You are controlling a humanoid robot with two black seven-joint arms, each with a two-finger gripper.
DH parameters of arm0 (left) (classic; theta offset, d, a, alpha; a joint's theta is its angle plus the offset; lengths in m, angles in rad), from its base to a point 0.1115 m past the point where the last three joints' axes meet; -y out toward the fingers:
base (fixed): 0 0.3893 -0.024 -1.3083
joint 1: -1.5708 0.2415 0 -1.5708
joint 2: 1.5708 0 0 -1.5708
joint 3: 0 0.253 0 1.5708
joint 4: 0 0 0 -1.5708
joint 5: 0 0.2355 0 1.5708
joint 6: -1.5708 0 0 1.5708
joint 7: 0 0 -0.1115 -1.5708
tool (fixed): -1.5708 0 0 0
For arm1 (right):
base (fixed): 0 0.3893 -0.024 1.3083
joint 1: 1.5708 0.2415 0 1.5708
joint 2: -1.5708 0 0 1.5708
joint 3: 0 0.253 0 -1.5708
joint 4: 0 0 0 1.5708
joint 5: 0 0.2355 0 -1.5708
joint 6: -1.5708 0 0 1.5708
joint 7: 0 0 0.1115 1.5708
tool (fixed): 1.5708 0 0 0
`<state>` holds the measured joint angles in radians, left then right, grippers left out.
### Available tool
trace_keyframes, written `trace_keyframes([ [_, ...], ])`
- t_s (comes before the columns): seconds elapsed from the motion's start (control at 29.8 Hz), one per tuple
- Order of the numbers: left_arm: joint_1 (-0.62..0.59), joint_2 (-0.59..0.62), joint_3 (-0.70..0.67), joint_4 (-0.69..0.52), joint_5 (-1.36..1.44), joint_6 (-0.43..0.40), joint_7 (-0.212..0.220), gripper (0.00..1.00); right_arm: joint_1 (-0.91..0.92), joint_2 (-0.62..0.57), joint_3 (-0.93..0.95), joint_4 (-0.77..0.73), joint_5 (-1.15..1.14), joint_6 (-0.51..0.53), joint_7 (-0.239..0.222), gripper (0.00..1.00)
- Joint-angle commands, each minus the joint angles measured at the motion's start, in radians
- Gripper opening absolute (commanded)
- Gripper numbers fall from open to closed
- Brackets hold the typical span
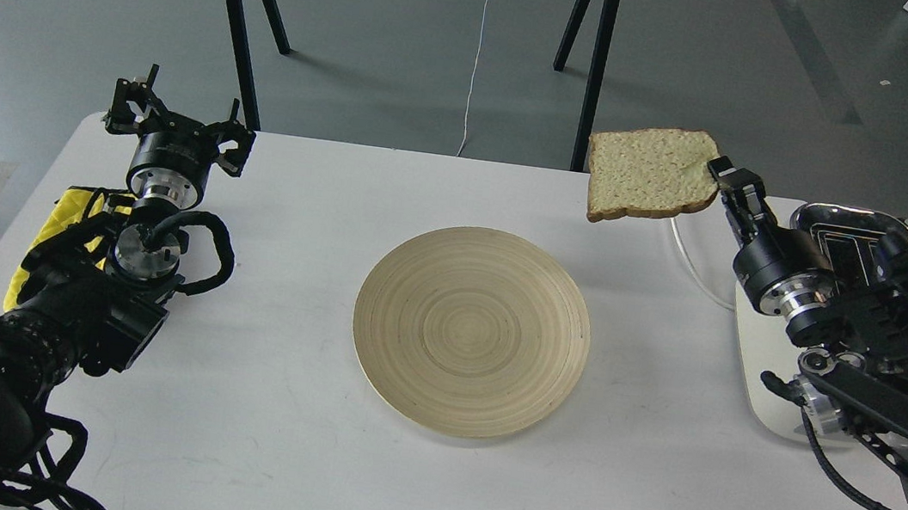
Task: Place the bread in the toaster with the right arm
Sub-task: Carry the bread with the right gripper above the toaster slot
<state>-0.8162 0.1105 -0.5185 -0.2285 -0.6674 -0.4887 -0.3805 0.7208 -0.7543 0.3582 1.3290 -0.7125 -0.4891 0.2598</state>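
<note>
Right now my right gripper (722,177) is pinching the bread (649,185) by its right edge, holding the slice up in the air over the far right part of the white table (267,440), face toward me. Its fingers are running into the crust, so I am not seeing how far they overlap it. The toaster (870,254) is sitting at the table's right edge, but my right arm (843,329) is covering most of it; only the chrome top and part of the cream side are showing, and I cannot tell the slots apart clearly. My left gripper (176,121) is resting spread wide at the far left, touching nothing. A yellow cloth (73,221) is peeking out beneath that arm. The wooden plate (471,331) is lying in the middle.
</note>
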Motion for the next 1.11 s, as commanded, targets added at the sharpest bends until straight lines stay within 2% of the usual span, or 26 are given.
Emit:
trace_keyframes([
  [0.0, 0.000, 0.000, 0.000, 0.000, 0.000, 0.000, 0.000, 1.00, 0.022, -0.265, -0.002, 0.120, 0.001, 0.000, -0.008, 0.00],
  [0.17, 0.000, 0.000, 0.000, 0.000, 0.000, 0.000, 0.000, 1.00, 0.009, -0.569, -0.018, 0.255, -0.007, 0.043, 0.004, 0.00],
  [0.37, 0.000, 0.000, 0.000, 0.000, 0.000, 0.000, 0.000, 1.00, 0.006, -0.721, -0.120, 0.283, -0.062, 0.060, 0.024, 0.00],
  [0.67, 0.000, 0.000, 0.000, 0.000, 0.000, 0.000, 0.000, 1.00, -0.001, -0.714, -0.200, 0.272, -0.114, 0.060, 0.024, 0.00],
  [1.07, 0.000, 0.000, 0.000, 0.000, 0.000, 0.000, 0.000, 1.00, -0.006, -0.606, -0.232, 0.156, -0.116, 0.058, 0.022, 0.00],
])
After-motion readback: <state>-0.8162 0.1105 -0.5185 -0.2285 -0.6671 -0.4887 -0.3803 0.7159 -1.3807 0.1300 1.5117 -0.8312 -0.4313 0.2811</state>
